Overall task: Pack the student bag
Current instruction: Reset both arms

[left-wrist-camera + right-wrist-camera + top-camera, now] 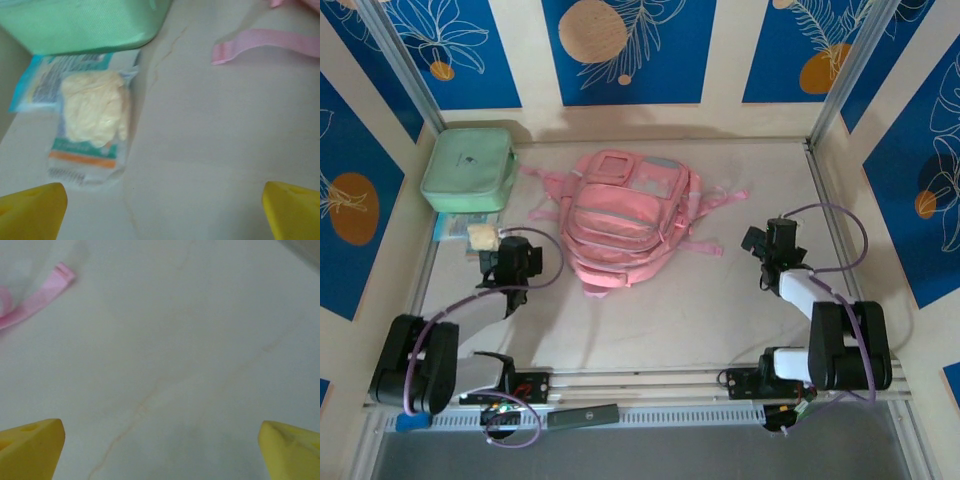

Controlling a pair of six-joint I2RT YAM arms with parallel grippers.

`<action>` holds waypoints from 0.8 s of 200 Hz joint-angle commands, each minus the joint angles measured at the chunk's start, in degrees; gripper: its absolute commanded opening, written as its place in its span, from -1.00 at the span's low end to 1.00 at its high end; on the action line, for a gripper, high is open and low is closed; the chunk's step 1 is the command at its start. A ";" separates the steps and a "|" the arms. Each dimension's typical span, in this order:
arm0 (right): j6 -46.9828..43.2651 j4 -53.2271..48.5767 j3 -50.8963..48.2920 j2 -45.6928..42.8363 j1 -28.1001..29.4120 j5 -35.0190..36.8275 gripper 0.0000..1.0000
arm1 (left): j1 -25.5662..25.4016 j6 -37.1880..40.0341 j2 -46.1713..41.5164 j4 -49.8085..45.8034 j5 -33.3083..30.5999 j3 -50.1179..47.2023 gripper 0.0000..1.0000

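The student bag (625,220), a soft pink backpack, lies flat in the middle of the table with its straps spread out. My left gripper (506,258) hovers to the bag's left, beside a clear packet. In the left wrist view that gripper (162,215) is open, its yellow fingertips (32,210) wide apart over bare table, and a pink strap (265,42) lies at the upper right. My right gripper (761,244) is to the bag's right. Seen from the right wrist, it (161,452) is open over bare tabletop, with a strap end (37,302) at the upper left.
A mint-green zipped case (470,168) sits at the back left, also seen from the left wrist (85,22). In front of it lies a clear packet with a cream-coloured lump (92,120) on a blue printed packet (37,85). Walls close in the table on three sides.
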 commanded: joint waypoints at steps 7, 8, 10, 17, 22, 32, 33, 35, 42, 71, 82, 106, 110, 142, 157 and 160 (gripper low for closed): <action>-9.16 21.33 -0.38 3.88 -1.01 -17.89 0.99 | 0.55 8.44 5.90 30.37 6.95 -3.13 0.98; -9.32 21.63 -0.38 3.98 -0.94 -18.22 0.99 | 0.68 8.28 6.03 30.55 7.26 -3.03 0.98; -9.90 21.98 -0.40 4.28 -0.68 -18.75 0.99 | 0.89 7.97 6.16 30.23 7.76 -2.77 0.98; -11.21 21.54 0.25 5.20 -0.13 -20.38 0.98 | 1.39 7.18 6.27 27.55 10.04 -1.55 0.98; -12.28 22.99 0.13 6.10 0.38 -21.10 0.98 | 1.65 7.29 6.97 27.51 12.05 -1.18 0.98; -14.49 28.76 -2.19 8.32 1.87 -21.81 0.98 | 1.70 7.74 9.59 31.15 15.29 -1.79 0.98; -14.62 29.47 -2.34 8.53 2.07 -21.89 0.98 | 1.74 7.80 9.93 31.60 15.69 -1.91 0.98; -15.36 30.78 -2.78 9.02 2.39 -22.06 0.98 | 1.77 7.92 10.66 33.00 16.30 -2.36 0.98; -17.61 35.02 -4.18 10.98 3.82 -22.60 0.98 | 1.75 8.55 13.44 38.27 17.10 -3.44 0.98; -14.61 31.75 -2.35 11.57 1.33 -24.34 0.98 | 2.30 7.54 17.51 43.04 16.54 -3.34 0.98; -15.13 31.16 -2.12 11.63 2.41 -21.93 0.98 | 3.22 5.74 17.65 35.17 15.56 0.37 0.98; -15.19 31.62 -2.45 11.50 2.42 -21.92 0.98 | 6.28 2.49 17.43 34.98 16.21 0.15 0.99; -15.16 31.51 -2.40 11.52 2.42 -22.04 0.98 | 6.18 2.44 17.10 34.65 16.20 0.08 0.99; -15.17 31.49 -2.31 11.47 2.33 -22.21 0.98 | 6.15 2.63 17.30 34.49 16.11 0.26 0.99; -15.19 31.46 -2.32 11.47 2.28 -22.32 0.98 | 6.14 2.63 17.25 34.12 16.45 0.36 0.99; -15.13 31.49 -2.34 11.46 2.28 -22.28 0.98 | 6.13 2.68 17.28 34.22 16.45 0.35 0.99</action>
